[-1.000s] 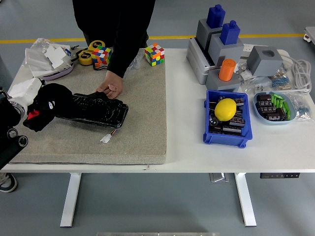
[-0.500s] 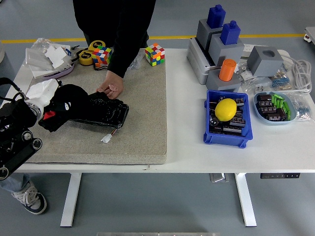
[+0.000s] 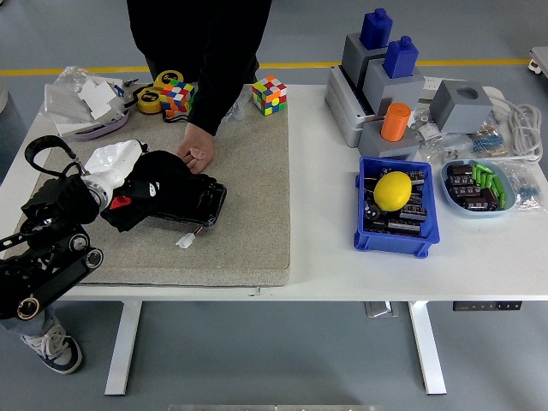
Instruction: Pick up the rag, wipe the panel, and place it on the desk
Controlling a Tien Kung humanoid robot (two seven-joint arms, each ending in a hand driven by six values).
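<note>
one black rag (image 3: 147,181) sits bunched under the left hand (image 3: 128,184), on the left end of the black panel (image 3: 184,199) lying on the tan mat (image 3: 248,214) at the table's (image 3: 342,270) left half; fingers look closed on the rag. a person's hand (image 3: 199,151) rests on the panel's far edge. right hand out of view.

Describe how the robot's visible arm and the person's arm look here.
The left arm is black, jointed, with round silver fasteners and a looped black cable near the wrist. Its robot hand is black with a small red patch. The person's arm wears a long black sleeve.
</note>
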